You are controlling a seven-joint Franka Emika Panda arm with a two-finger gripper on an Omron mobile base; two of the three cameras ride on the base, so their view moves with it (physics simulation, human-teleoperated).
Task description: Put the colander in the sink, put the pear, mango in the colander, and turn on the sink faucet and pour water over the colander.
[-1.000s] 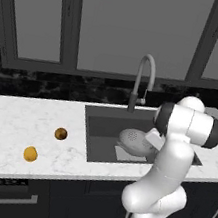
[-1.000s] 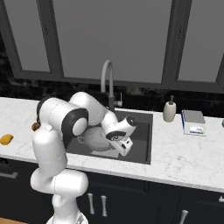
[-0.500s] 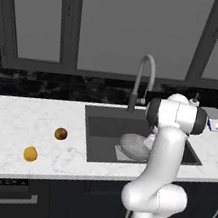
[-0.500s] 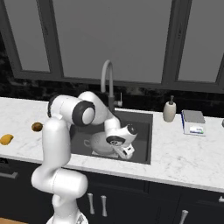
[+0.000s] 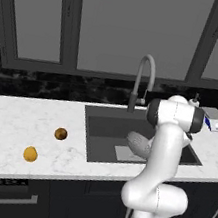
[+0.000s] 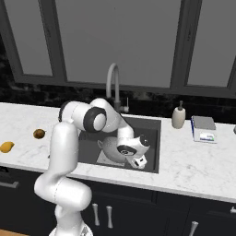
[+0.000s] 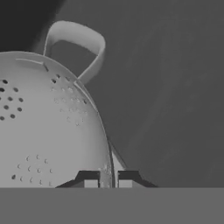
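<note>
The pale, hole-dotted colander (image 5: 137,142) (image 6: 109,147) (image 7: 48,122) is down inside the dark sink (image 5: 107,125) (image 6: 152,138), over the lighter patch on its bottom. My gripper (image 7: 108,179) (image 6: 123,155) is shut on the colander's rim, which runs between the two fingertips; a loop handle (image 7: 83,41) shows beyond. I cannot tell whether the colander rests on the sink bottom. The brown pear (image 5: 61,133) (image 6: 39,133) and the orange-yellow mango (image 5: 30,154) (image 6: 6,147) lie on the white counter left of the sink. The gooseneck faucet (image 5: 144,81) (image 6: 113,85) stands behind the basin.
A white soap bottle (image 6: 178,117) (image 5: 195,100) and a small box-like item (image 6: 203,128) (image 5: 214,119) sit on the counter right of the sink. Dark windows rise behind the faucet. My own arm leans over the sink's front edge.
The arm has swung its upper links round, and the hand with the colander has sunk a little lower into the sink. Both fruits lie where they were.
</note>
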